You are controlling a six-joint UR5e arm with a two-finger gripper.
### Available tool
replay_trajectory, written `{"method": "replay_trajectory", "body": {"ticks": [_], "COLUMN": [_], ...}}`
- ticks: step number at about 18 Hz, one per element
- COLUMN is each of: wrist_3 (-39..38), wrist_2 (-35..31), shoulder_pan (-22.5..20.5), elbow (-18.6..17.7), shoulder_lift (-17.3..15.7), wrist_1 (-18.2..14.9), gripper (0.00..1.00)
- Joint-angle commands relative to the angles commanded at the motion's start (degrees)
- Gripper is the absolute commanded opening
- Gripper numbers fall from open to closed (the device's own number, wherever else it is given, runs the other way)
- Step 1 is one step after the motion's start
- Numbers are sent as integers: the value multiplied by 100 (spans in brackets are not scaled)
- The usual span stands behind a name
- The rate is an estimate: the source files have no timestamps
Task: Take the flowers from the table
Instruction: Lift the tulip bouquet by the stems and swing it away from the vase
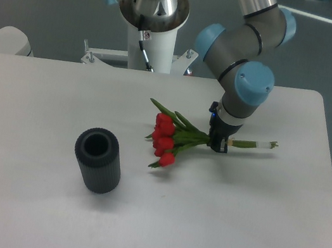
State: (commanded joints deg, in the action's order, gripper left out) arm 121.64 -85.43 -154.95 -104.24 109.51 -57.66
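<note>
The flowers (pixel 166 138), a small bunch of red tulip buds with green leaves, are held just above the white table (pixel 231 225) right of centre. Their long green stems (pixel 252 143) point right. My gripper (pixel 218 145) is just above table level on the stems, just right of the leaves. Its dark fingers stand on either side of the stems and look closed on them. The bunch is slightly off the tabletop. The stem ends stick out to the right of the gripper.
A dark ribbed cylinder (pixel 98 159) with an open top stands on the table, front left of the flowers. The robot's white base column (pixel 150 38) stands behind the table's far edge. The table's right edge is near the stem ends.
</note>
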Motion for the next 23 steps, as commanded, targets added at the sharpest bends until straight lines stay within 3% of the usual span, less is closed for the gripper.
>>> {"method": "replay_trajectory", "body": {"ticks": [8,11,18,23], "wrist_3": [-624,-1176,-2442,-2645], "wrist_2": [141,123,79,-403], "shoulder_pan": [-9,131,509,808], "elbow": [712,1230,2100,2513], "shoulder_lift": [422,711,1160,1362], "wrist_1": [-114,-228,-808,-1116], "gripper": [17,17,18,18]}}
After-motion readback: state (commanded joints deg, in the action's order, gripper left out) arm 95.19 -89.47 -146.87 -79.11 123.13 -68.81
